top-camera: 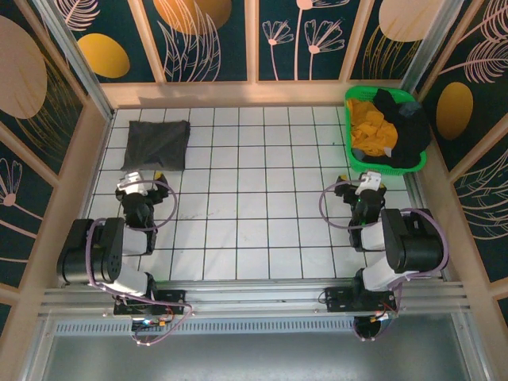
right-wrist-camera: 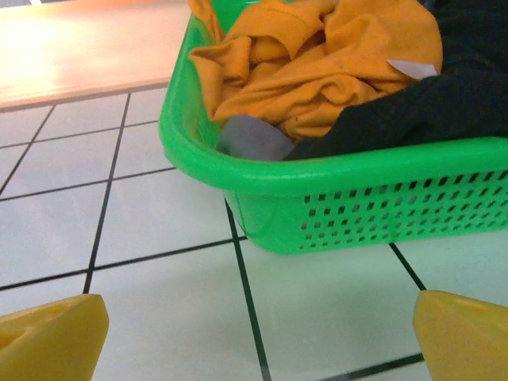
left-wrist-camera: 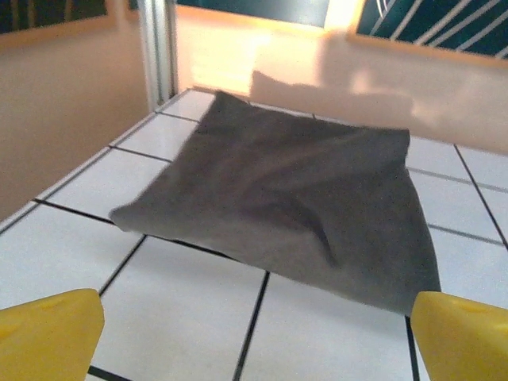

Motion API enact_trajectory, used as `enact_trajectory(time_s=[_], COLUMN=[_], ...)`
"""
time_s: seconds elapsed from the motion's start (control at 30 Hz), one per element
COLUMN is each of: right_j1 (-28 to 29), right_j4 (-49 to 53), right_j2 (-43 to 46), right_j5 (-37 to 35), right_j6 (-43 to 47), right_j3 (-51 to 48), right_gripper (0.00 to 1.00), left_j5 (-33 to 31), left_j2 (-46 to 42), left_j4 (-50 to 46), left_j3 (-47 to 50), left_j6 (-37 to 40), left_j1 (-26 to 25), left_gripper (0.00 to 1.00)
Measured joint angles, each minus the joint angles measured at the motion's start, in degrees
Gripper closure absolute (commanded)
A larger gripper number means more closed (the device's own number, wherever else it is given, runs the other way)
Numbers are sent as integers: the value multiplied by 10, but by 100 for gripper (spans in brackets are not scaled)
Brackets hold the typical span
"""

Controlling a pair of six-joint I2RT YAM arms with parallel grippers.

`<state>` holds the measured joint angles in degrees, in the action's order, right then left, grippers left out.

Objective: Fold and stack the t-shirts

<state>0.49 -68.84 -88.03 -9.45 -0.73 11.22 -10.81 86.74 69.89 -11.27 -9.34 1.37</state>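
green mesh basket (right-wrist-camera: 357,206) holds mustard tee (right-wrist-camera: 317,71) and black tee (right-wrist-camera: 444,103); left gripper (left-wrist-camera: 255,333) and right gripper (right-wrist-camera: 255,337) gape empty.

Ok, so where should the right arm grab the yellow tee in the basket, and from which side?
I'd pinch the raised crumpled fold on top of the yellow tee, coming down from above: the basket wall blocks any side approach. The black tee lies on its right part, so take the bare left heap. The right tool is open.
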Motion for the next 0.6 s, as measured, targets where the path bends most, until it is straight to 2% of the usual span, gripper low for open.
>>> enact_trajectory(time_s=[0.6], right_j1=[-8], right_j4=[-17], right_j2=[0], right_j5=[32], right_j6=[-2], right_j3=[7], right_gripper=[1], left_j5=[0], left_j2=[7], left_j4=[20], left_j3=[-9], left_j6=[18], left_j1=[-7], left_gripper=[1])
